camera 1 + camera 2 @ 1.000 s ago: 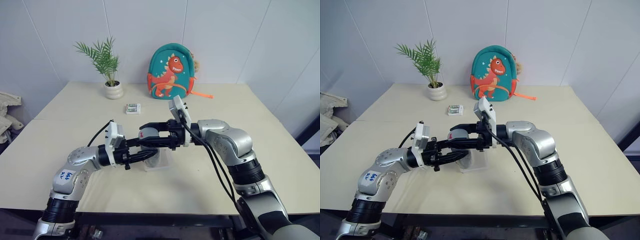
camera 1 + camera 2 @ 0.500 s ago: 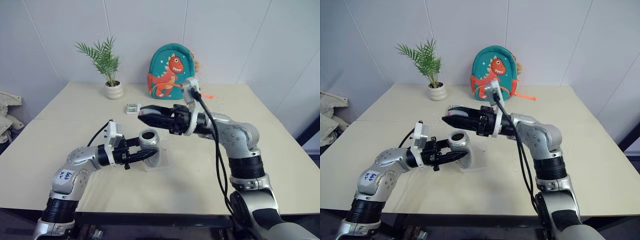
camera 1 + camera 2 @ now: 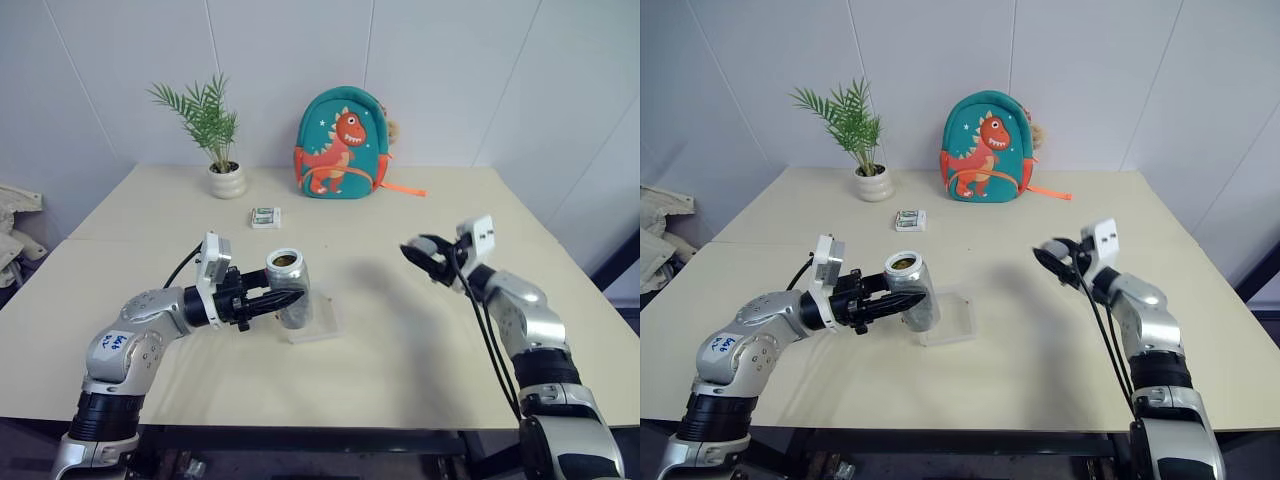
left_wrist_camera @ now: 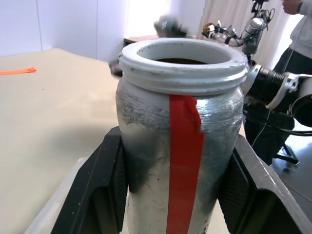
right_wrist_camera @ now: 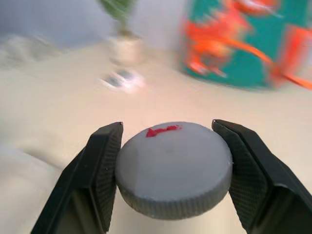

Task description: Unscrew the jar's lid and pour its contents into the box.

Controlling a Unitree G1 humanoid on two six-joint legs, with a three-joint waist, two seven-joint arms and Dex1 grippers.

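Honestly not much to read here. The left arm has a white sticker (image 3: 115, 345) on its upper segment with blue handwriting, but the scribble is too small to make out. The small white-and-green packet (image 3: 265, 217) on the surface has some print on it, also way too tiny to read. The jar (image 4: 180, 146) carries a plain red tape strip (image 4: 184, 161), no lettering. The lid (image 5: 173, 168) has a little red mark (image 5: 163, 130), no text. The backpack (image 3: 343, 143) just has a dinosaur picture, no words.
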